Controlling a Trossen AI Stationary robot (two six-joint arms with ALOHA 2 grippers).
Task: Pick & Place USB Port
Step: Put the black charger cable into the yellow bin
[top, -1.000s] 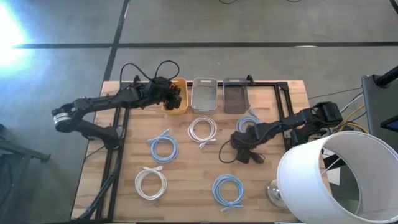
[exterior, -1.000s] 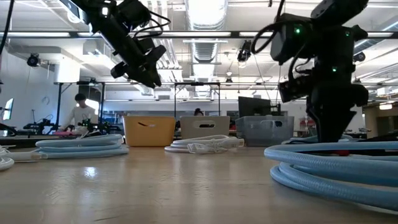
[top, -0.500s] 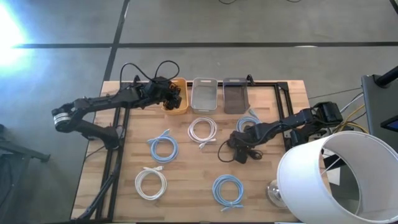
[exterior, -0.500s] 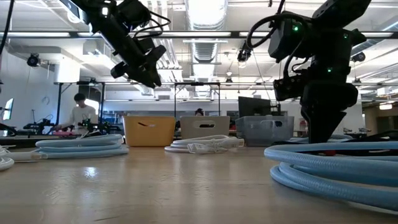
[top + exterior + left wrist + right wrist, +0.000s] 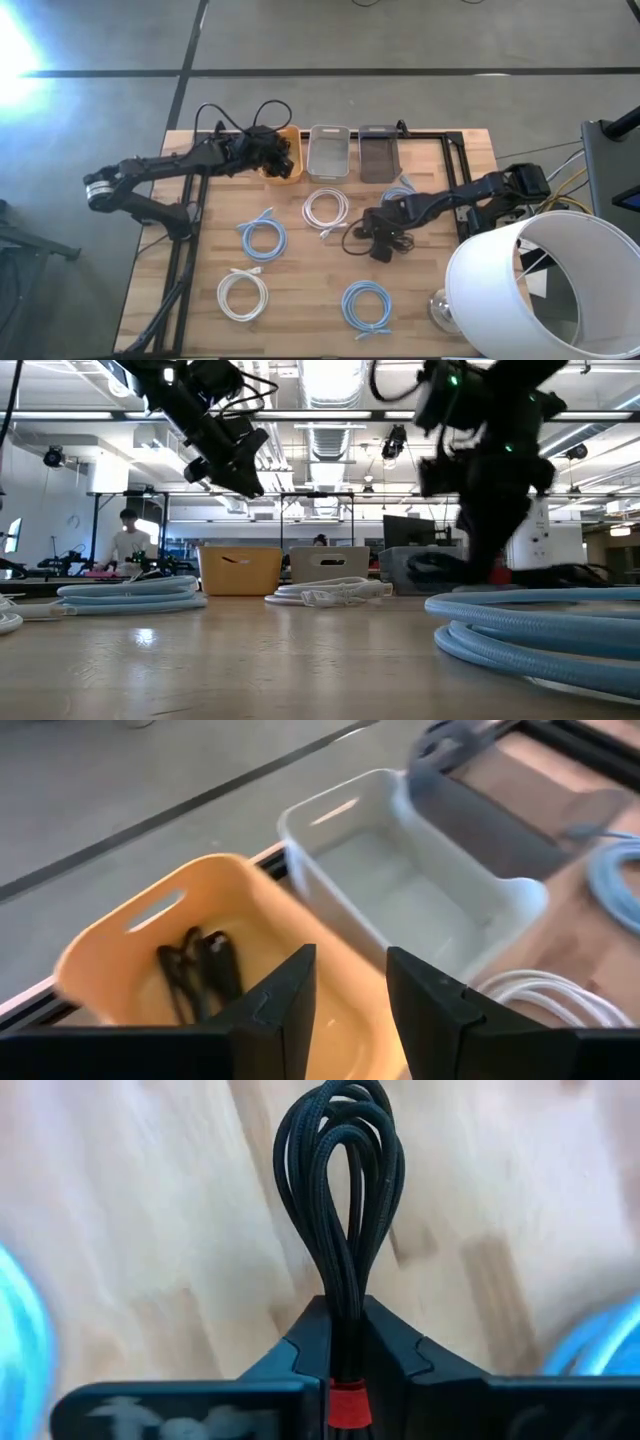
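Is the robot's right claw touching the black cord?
Touching. The right wrist view shows the right gripper with both fingers pinched tight against the looped black cable, no gap between them.

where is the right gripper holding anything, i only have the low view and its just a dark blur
Observer: Yes. In the right wrist view the right gripper is shut on a black cable bundle.
Operator: where on the table is it
Observer: From above, it is mid-table, right of the white cable coil.
Operator: and the left arm
Observer: The left gripper is over the yellow bin, fingers apart and empty.
Operator: anything in that bin
Observer: A black cable already lies in it.
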